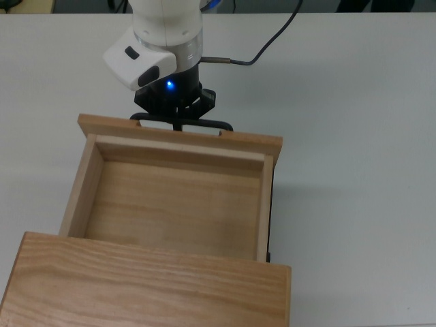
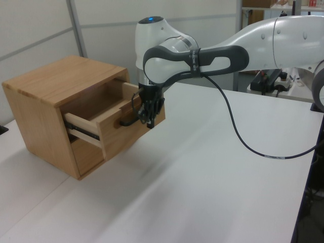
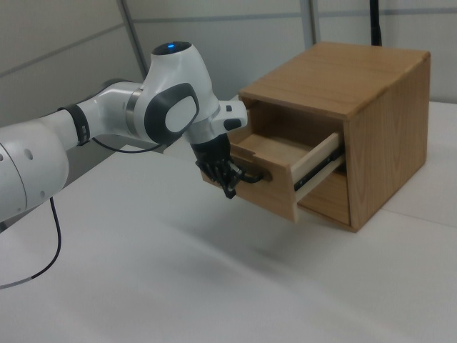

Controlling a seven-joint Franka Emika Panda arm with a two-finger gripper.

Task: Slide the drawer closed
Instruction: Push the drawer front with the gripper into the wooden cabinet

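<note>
I see bare white table (image 1: 354,136) all around; only the gripper (image 1: 176,122) crowds the drawer (image 1: 178,197) front.

Your white Franka arm reaches in from the left view's right, its upper link level, a dark grey elbow joint bending the forearm straight down. The wrist (image 2: 152,38) stands upright, a blue light glowing on its cap, and a second blue light shows on the black hand in the top view. The gripper (image 1: 177,124) points downward with its two black fingers (image 2: 150,119) drawn close together, tips pressed side by side. A black cable trails from the wrist across to the top view's right and hangs in a loop below the arm.
</note>
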